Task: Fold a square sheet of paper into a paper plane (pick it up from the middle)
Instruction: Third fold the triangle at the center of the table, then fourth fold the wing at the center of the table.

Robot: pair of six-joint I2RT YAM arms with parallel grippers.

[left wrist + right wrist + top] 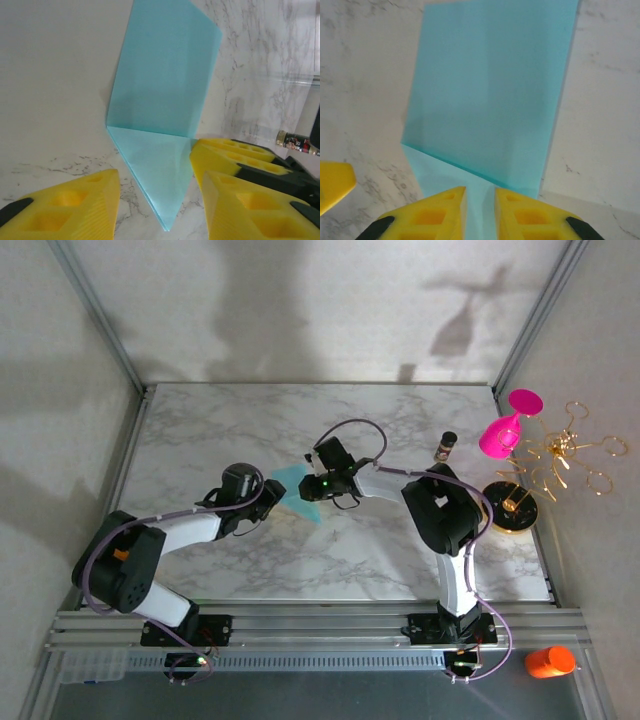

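Mid-fold. The sheet (292,483) sits mid-table between both grippers, one flap creased and folded over, the pointed part flat. Left gripper (160,210): jaws wide, straddling the tip, holding nothing. Right gripper (480,215): jaws narrow, paper showing in the slit, no clamp that I see. Next, I reckon, press the flap down along the crease. Bare table (200,440) all round; bottle (446,446) and goblet (505,430) far right.

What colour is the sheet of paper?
The square sheet of paper is plain teal-blue, clearest in the right wrist view.
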